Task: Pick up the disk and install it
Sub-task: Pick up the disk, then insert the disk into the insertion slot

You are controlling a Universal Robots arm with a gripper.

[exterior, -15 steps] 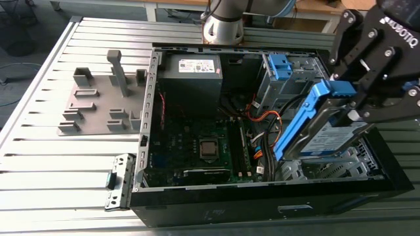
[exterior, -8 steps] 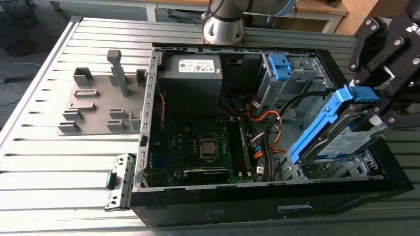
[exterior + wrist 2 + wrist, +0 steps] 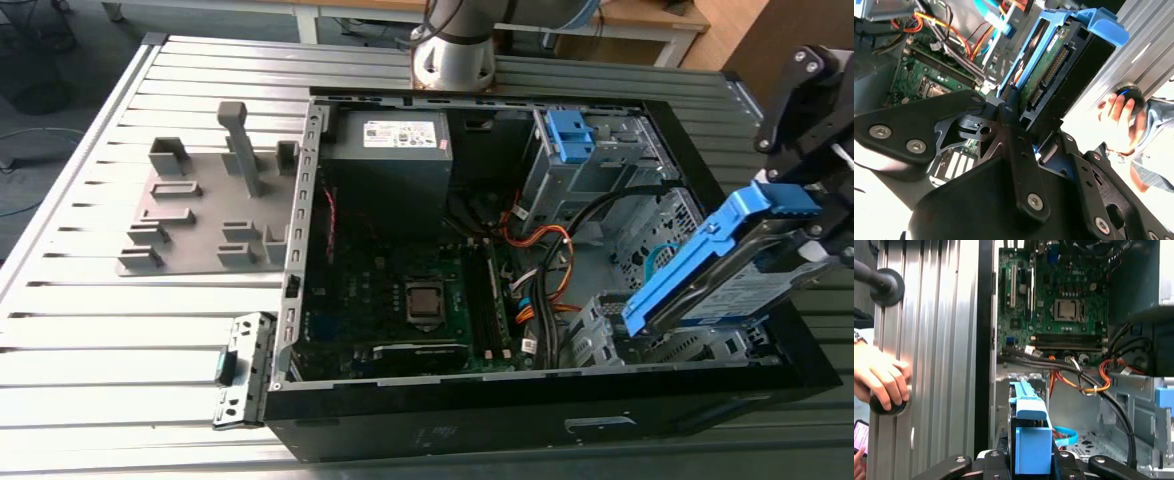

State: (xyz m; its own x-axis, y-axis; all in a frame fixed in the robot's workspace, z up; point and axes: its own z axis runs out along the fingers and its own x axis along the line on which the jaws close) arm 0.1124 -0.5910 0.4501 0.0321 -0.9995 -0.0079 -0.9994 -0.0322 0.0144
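We see the black metal gripper (image 3: 809, 212) at the exterior view's right, above the near corner of the open black computer case (image 3: 534, 425), which lies on its side on the slatted aluminium table (image 3: 120, 300). Its fingers are closed on the disk (image 3: 707, 275), a flat silver hard drive edged by a bright blue plastic carrier frame. The grip is on the upper end of the frame. In the first wrist view the blue end piece of the disk (image 3: 1030, 440) sits tightly between the two black fingers, with no gap that we can see.

The disk is not flat. Its long axis runs at a slant, from the held upper end down toward the inside of the case. The lower end hangs just over the grey perforated metal drive cage (image 3: 694, 348) in that corner. We cannot tell whether it already touches the cage.

So, as we judge it, the relation that matters is this: the cage lies below and ahead of the free lower end, along the long axis of the disk, and the fingers are at the opposite end. In the second wrist view the disk (image 3: 1051, 70) points away from the gripper (image 3: 1026, 127), with its connector edge turned toward the camera and the green motherboard (image 3: 929, 75) beside it.

A person's hand (image 3: 881, 377) rests on a black round knob (image 3: 890, 406) on the table, apart from the disk.
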